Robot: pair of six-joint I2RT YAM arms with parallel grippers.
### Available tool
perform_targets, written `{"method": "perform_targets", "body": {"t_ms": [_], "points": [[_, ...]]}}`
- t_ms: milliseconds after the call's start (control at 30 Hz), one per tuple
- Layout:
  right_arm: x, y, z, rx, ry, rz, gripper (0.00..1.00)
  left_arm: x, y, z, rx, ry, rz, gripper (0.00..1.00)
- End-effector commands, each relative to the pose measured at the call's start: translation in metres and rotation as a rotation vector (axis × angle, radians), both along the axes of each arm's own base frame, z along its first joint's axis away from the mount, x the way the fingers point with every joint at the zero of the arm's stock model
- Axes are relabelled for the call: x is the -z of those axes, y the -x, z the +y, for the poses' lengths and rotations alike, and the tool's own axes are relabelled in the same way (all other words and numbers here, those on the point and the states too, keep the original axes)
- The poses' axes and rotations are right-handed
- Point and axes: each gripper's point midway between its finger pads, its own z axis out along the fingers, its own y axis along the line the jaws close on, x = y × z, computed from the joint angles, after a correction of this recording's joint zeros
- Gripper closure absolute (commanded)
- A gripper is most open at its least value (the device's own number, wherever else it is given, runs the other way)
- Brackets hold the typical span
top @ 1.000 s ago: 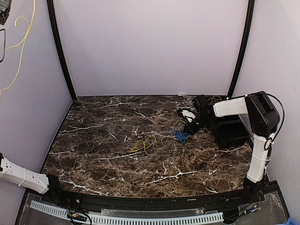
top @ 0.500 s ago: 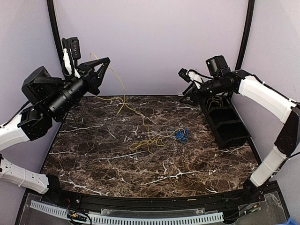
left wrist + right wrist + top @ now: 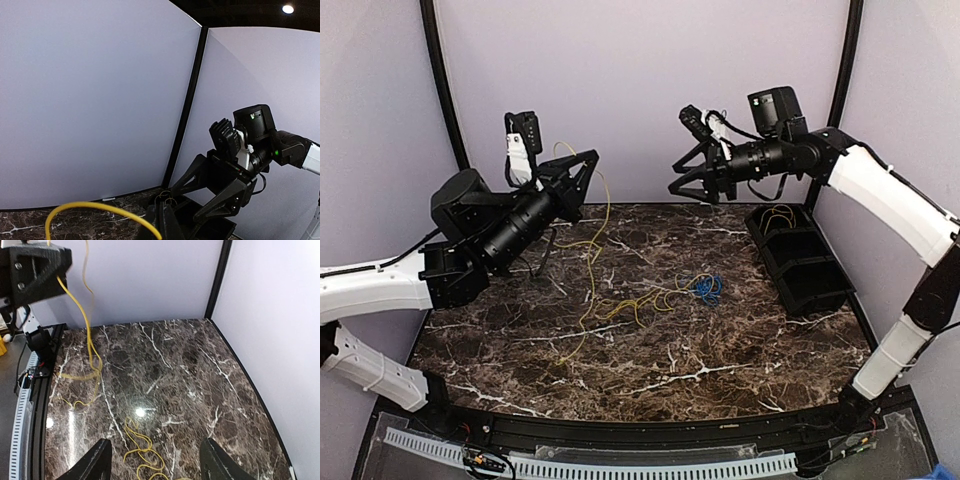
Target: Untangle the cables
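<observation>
L gripper [image 3: 583,170], jaws clamped on a yellow cable [image 3: 592,275], holds it above the table's [image 3: 520,340] far-left part. The strand hangs to yellow loops [image 3: 630,305] beside a blue cable [image 3: 705,289] mid-table. R gripper [image 3: 685,182], jaws apart and empty, hovers by the far edge.

No legible text, label, brand or number is showing in any view; only two tiny green lights are glowing on the right arm's black joint housings [image 3: 253,115], too small to read as any mark
</observation>
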Motion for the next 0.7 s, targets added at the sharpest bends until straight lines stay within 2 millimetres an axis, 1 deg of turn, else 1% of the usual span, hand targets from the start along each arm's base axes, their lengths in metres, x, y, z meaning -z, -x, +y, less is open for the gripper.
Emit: {"method": "perform_targets", "body": {"t_ms": [0, 133, 200, 333, 433, 500, 600, 667], "points": [[-0.02, 0.013, 0.033, -0.105, -0.093, 0.015, 0.38, -0.024, 0.006, 0.004, 0.038, 0.133, -0.041, 1.0], [-0.027, 0.029, 0.053, -0.195, -0.14, 0.06, 0.33, -0.023, 0.006, -0.002, 0.062, 0.15, -0.032, 1.0], [-0.028, 0.036, 0.063, -0.221, -0.143, 0.063, 0.33, -0.021, 0.005, -0.005, 0.071, 0.152, -0.027, 1.0], [-0.024, 0.04, 0.076, -0.231, -0.143, 0.069, 0.33, -0.019, 0.005, -0.011, 0.09, 0.159, -0.02, 1.0], [-0.021, 0.043, 0.08, -0.246, -0.144, 0.086, 0.4, -0.018, 0.004, -0.013, 0.098, 0.162, -0.018, 1.0], [-0.022, 0.047, 0.08, -0.257, -0.149, 0.09, 0.48, -0.017, 0.004, -0.014, 0.101, 0.162, -0.016, 1.0], [-0.022, 0.049, 0.081, -0.259, -0.149, 0.092, 0.53, -0.017, 0.005, -0.014, 0.103, 0.163, -0.015, 1.0], [-0.022, 0.048, 0.08, -0.253, -0.15, 0.093, 0.65, -0.016, 0.005, -0.013, 0.102, 0.164, -0.012, 1.0]]}}
